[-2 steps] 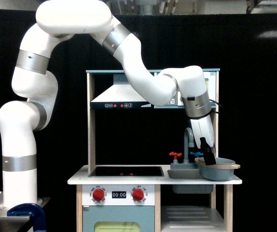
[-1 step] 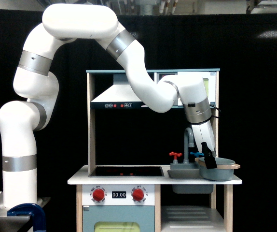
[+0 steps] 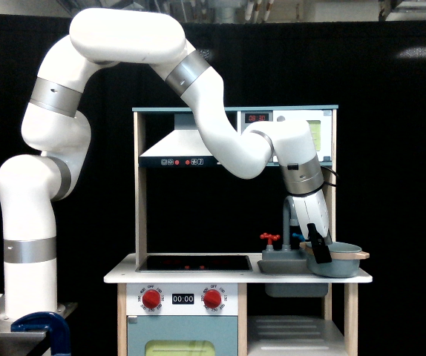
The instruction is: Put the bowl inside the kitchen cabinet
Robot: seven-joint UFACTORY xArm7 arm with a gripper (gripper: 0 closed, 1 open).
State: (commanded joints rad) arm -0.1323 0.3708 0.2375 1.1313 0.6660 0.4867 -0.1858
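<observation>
bowl sat on the counter beside the sink, just below the pincer | pincer at its near rim, closure not discernible | step judged: securing the grasp | next: lift clear, carry down into the kitchen cabinet beneath it

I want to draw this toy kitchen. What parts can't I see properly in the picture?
- Gripper: its dark fingers overlap the bowl rim, so whether they are pinching it cannot be told.
- Inside the bowl: hidden by its own wall.
- Cabinet and oven door: cut off by the bottom edge.
- Knob labels: too small to read.
</observation>
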